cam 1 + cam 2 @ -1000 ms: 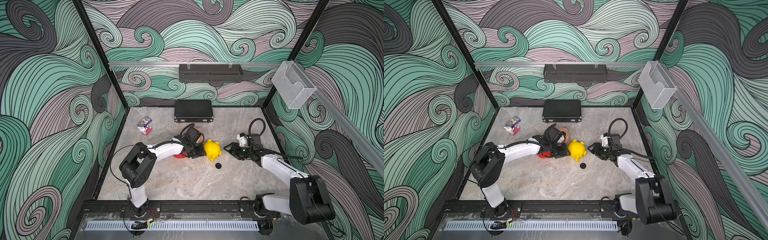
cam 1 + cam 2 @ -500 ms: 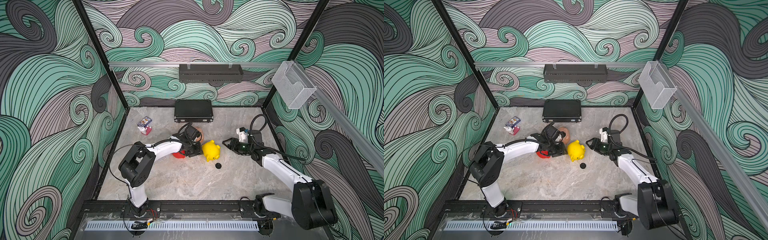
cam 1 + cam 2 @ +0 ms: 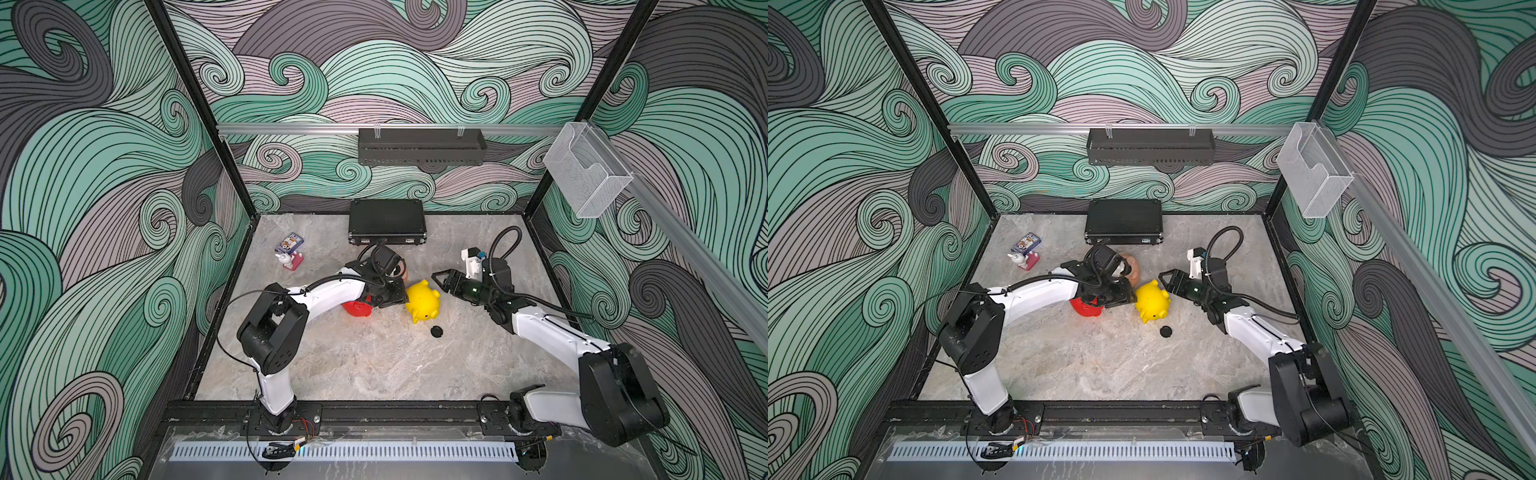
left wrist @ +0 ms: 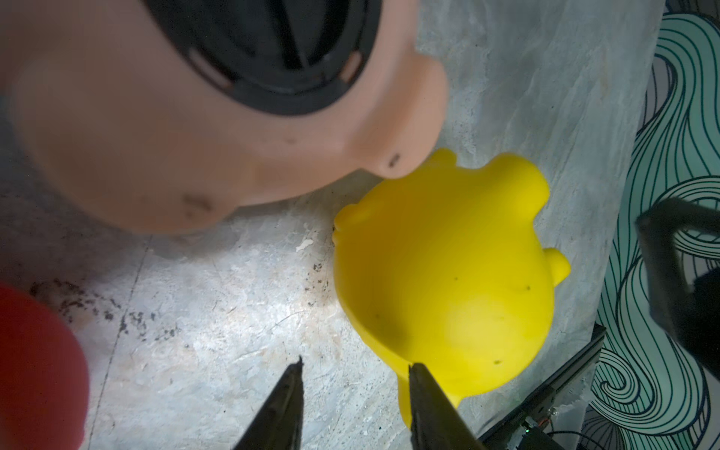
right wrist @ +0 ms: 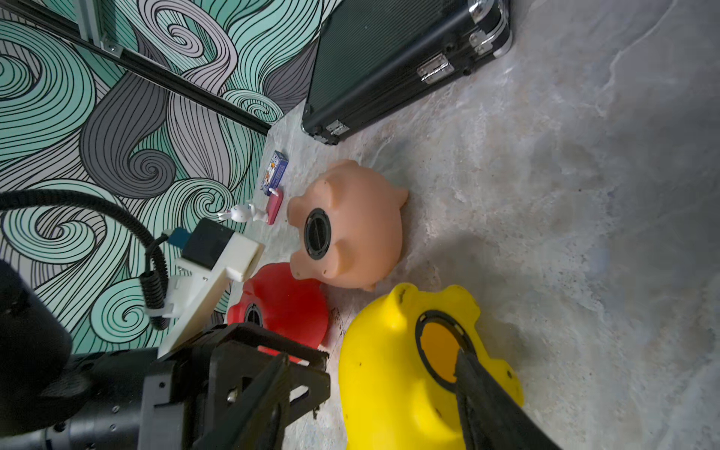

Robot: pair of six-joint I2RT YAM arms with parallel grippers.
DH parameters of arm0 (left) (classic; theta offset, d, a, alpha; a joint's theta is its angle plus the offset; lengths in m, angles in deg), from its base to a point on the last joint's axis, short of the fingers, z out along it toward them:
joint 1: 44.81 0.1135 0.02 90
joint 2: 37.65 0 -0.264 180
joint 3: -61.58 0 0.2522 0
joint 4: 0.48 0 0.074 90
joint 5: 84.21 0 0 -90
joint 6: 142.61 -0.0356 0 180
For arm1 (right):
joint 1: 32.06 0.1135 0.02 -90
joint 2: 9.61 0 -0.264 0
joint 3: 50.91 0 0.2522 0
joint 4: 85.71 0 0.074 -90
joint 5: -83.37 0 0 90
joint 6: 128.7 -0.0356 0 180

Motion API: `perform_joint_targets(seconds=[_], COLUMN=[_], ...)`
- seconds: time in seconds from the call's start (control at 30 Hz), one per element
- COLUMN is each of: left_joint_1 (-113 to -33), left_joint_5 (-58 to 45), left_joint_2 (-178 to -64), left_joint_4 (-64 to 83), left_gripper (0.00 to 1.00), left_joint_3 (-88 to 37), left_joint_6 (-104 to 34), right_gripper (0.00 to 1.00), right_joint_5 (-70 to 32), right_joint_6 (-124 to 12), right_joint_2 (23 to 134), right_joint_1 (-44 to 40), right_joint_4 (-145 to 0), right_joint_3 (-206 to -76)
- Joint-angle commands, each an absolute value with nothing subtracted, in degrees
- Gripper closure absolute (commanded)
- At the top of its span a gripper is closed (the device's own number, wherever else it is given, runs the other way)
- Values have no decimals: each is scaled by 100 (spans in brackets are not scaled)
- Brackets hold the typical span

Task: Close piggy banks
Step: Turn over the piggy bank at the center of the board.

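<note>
Yellow piggy bank has turned slightly; movement mostly in right arm. Now right end effector (image 3: pixel 439 282) sits nearer yellow piggy bank (image 3: pixel 423 301) than a second ago, jaws released and spread wider, fingers in the air, clear of its open belly hole (image 5: pixel 436 350). Meanwhile left end effector (image 4: pixel 354 366) narrowly parted, empty, tip just beside same pig. Both peach-pink piggy bank (image 5: pixel 350 226) and red piggy bank (image 5: pixel 288 304) look plugged. Loose black plug (image 3: pixel 436 331) lies near yellow pig: last closure pending.
</note>
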State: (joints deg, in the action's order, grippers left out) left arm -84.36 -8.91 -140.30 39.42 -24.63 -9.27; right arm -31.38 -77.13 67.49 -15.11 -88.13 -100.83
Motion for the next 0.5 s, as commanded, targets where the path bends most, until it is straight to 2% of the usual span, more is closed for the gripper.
perform_joint_targets(seconds=[0.0,0.47], left_joint_1=[-8392,-8392], left_joint_5=[-800,-915], left_joint_2=[-14103,-14258], left_joint_4=[4203,4185], left_gripper=[58,57], left_joint_3=[-2697,-2706], left_joint_6=[-1050,-1095], right_gripper=[31,31], right_joint_5=[-2815,-3181], right_joint_6=[-7803,-8048], right_joint_2=[7069,8319], right_joint_1=[-1435,-1295], right_joint_4=[-9718,-10901], right_joint_3=[-10023,-10176])
